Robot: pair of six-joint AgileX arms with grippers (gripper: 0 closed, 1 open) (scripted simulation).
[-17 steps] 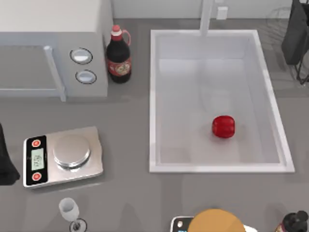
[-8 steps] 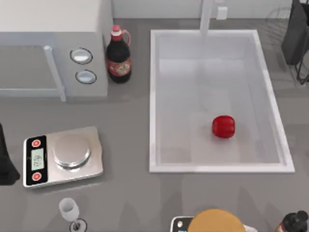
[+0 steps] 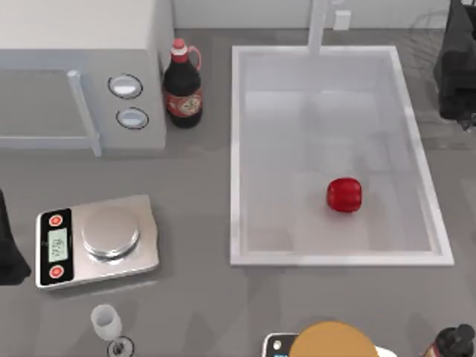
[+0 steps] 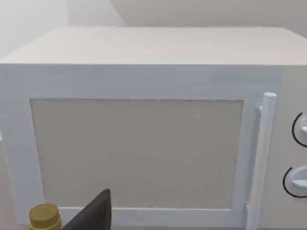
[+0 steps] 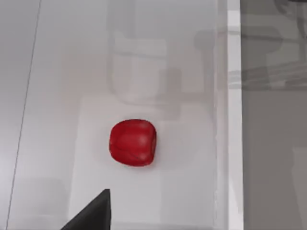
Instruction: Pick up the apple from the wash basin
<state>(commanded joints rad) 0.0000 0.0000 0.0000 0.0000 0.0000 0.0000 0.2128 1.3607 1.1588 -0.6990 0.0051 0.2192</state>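
Apple (image 3: 344, 195) on wash basin (image 3: 239, 149) floor; right pincer (image 3: 457, 71) apart, opening unclear.

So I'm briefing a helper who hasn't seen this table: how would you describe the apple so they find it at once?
Start at the big white wash basin on the table's right half. On its pale flat bottom, toward the near right part, lies the apple, alone and clear of the walls. It is small, squat, glossy and solid red, unlike the red-capped dark bottle standing outside the basin by the microwave.
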